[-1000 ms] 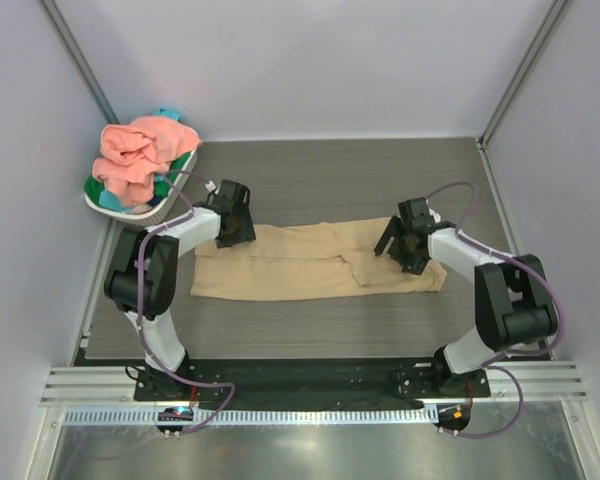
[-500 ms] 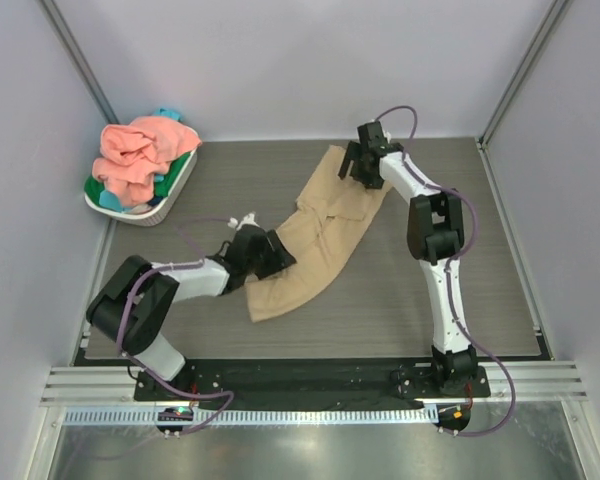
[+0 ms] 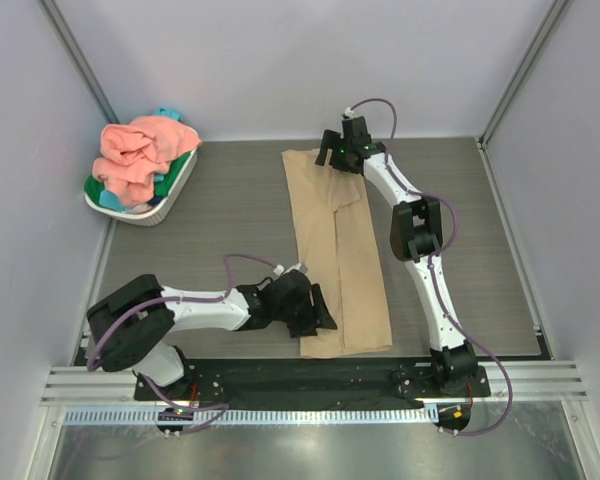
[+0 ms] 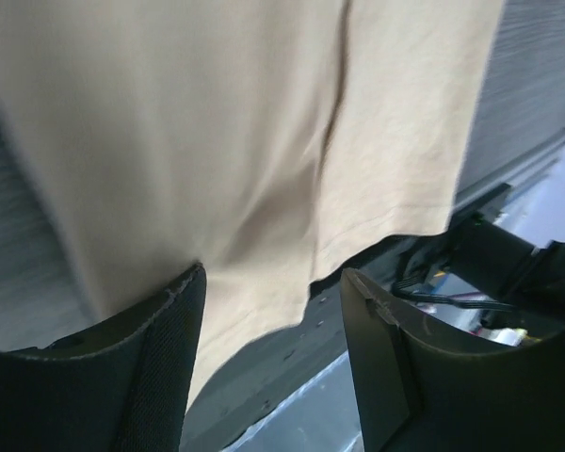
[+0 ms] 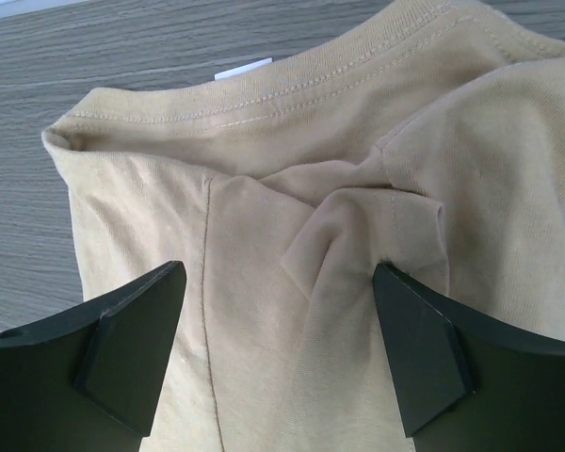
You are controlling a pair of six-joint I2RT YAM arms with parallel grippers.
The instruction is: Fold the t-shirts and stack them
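The tan t-shirt [image 3: 335, 250] lies folded into a long strip, running from the far middle of the table to its near edge. My right gripper [image 3: 336, 157] is at the far end, open, with its fingers either side of bunched cloth just below the collar [image 5: 292, 80]; in the wrist view the right gripper [image 5: 278, 271] holds nothing. My left gripper [image 3: 323, 318] is at the near hem, low over the table. In its wrist view the left gripper [image 4: 273, 276] is open, with the tan hem [image 4: 264, 169] just ahead of it. The salmon pink t-shirt [image 3: 135, 150] sits heaped in the basket, over a green one [image 3: 183, 163] and a teal one [image 3: 168, 113].
The white oval basket [image 3: 170, 200] stands at the far left corner of the dark mat. Grey walls close in the left, right and back. The black base rail [image 3: 300, 375] and metal frame run along the near edge, just past the shirt's hem.
The tan shirt has swung from lying crosswise to lying lengthwise. My right arm has carried its end to the far side and my left arm its end to the near edge.
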